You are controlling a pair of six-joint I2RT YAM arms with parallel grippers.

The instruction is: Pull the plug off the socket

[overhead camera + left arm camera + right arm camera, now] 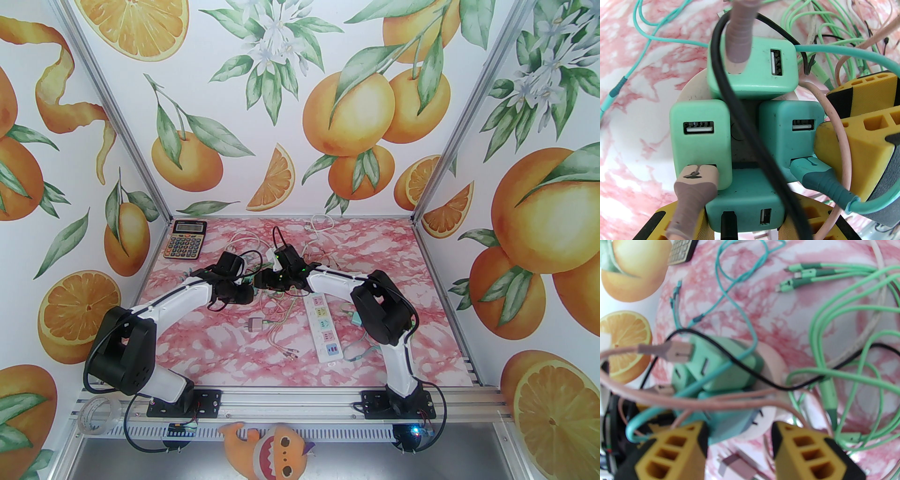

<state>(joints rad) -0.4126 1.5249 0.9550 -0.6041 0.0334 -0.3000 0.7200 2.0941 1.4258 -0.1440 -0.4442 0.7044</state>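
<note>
Grasp stage: left pincer (750, 218) looks clamped on black-cabled teal charger plug (745, 194); right pincer (739, 428) open astride round white socket (693, 86). Next: straight pull.

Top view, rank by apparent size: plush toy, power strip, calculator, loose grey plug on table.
1. plush toy, nearest the camera and cut off by the frame, so inflated.
2-3. power strip and calculator: strip longer, calculator wider, too close to rank.
4. grey plug, clearly smallest.
</note>
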